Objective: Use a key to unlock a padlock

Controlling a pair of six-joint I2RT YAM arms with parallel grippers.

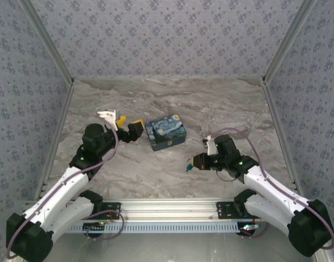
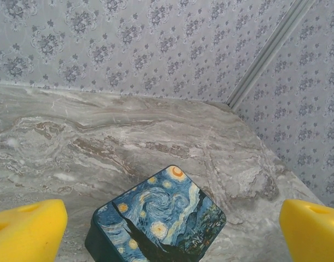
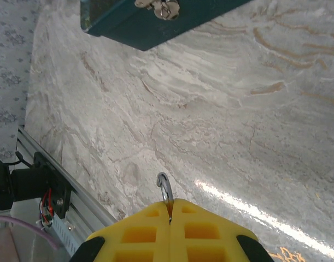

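Marble tabletop (image 1: 172,103), flowered wallpaper walls (image 1: 167,38) around. Starry-night tin box (image 1: 165,135) mid-tabletop. My left tool (image 1: 128,124) just left of box, pads spread wide, empty. My right tool (image 1: 189,165) near box's front-right corner, clamped shut on thin silvery loop (image 3: 164,188), small blue body showing beyond pads. Cannot tell whether loop is padlock's shackle. Silvery clasp (image 3: 160,6) on box's front wall.

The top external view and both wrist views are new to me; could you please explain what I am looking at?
A left arm and a right arm are bolted at the near edge of a marble table. The top view looks down from behind them. Each wrist view rides on one arm, looking past its yellow-padded pincer. On the table lies a starry-night tin box. The left pincer stands open beside it, empty. The right pincer is shut on a small silvery loop, perhaps a key's.
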